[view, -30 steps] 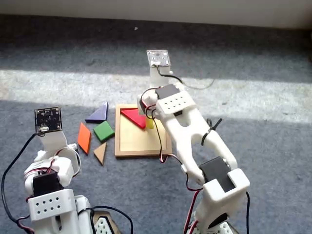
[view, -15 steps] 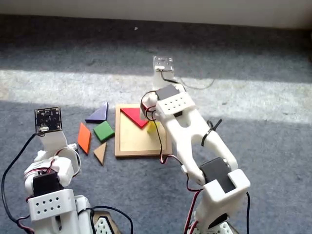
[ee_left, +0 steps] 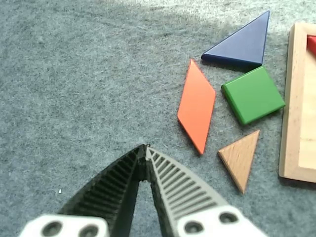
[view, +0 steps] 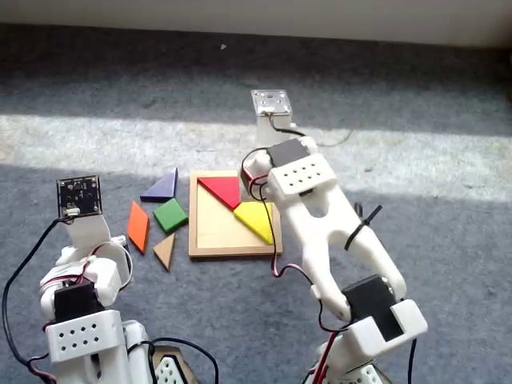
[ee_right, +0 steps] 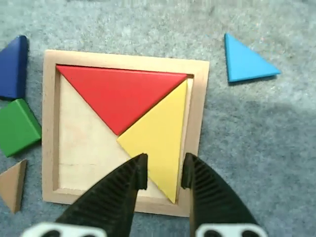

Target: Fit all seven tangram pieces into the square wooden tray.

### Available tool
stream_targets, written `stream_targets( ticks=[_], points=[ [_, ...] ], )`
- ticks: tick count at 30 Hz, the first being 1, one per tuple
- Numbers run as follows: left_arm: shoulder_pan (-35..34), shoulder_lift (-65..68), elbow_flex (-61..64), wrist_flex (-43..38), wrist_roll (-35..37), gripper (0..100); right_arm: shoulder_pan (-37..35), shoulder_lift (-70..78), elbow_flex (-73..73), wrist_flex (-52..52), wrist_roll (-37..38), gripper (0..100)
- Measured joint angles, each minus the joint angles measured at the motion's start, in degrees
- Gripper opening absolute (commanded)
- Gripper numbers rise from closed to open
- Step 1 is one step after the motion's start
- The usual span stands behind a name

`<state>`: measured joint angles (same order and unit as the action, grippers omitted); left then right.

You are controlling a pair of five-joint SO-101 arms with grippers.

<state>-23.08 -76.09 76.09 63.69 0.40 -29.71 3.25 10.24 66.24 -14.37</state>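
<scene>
1. Grey carpet-like fabric covers the counter (view: 416,160). A band of sunlight crosses its far half.
2. The square wooden tray (view: 196,240) lies mid-counter. A red triangle (view: 221,190) sits along its far edge and a yellow triangle (view: 254,218) along its right edge, the two touching.
3. Left of the tray, a dark blue triangle (view: 162,186), green square (view: 170,214), orange parallelogram (view: 138,226) and tan triangle (view: 165,250) cluster on the fabric. A light blue triangle (ee_right: 244,61) lies outside the tray, near the corner where red and yellow meet.
4. The right arm stretches over the tray's right side. The right pincer (ee_right: 164,170) hangs above the yellow triangle, jaws apart and gripping nothing.
5. The left arm sits folded at the near left. The left pincer (ee_left: 146,150) has its tips together over fabric, short of the orange parallelogram.
</scene>
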Motion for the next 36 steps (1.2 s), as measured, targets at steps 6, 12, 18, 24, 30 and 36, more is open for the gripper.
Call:
stream_targets(
  ticks=[6,12,18,24,30,36],
  points=[
    [0.0,0.0,0.0,0.0,0.0,1,6.51,0.26,3.34,-9.76,7.82,1.4],
    [0.0,0.0,0.0,0.0,0.0,1,12.66,4.84,3.34,-12.66,20.92,16.5],
    [0.0,0.0,0.0,0.0,0.0,1,15.47,10.9,0.26,-12.66,23.74,30.0],
    [0.0,0.0,0.0,0.0,0.0,1,15.21,14.07,-3.78,-12.66,29.54,30.0],
    [0.0,0.0,0.0,0.0,0.0,1,10.81,16.97,-4.84,-12.66,34.81,30.0],
    [0.0,0.0,0.0,0.0,0.0,1,8.97,21.27,-8.88,-12.84,36.13,30.0]
  ],
)
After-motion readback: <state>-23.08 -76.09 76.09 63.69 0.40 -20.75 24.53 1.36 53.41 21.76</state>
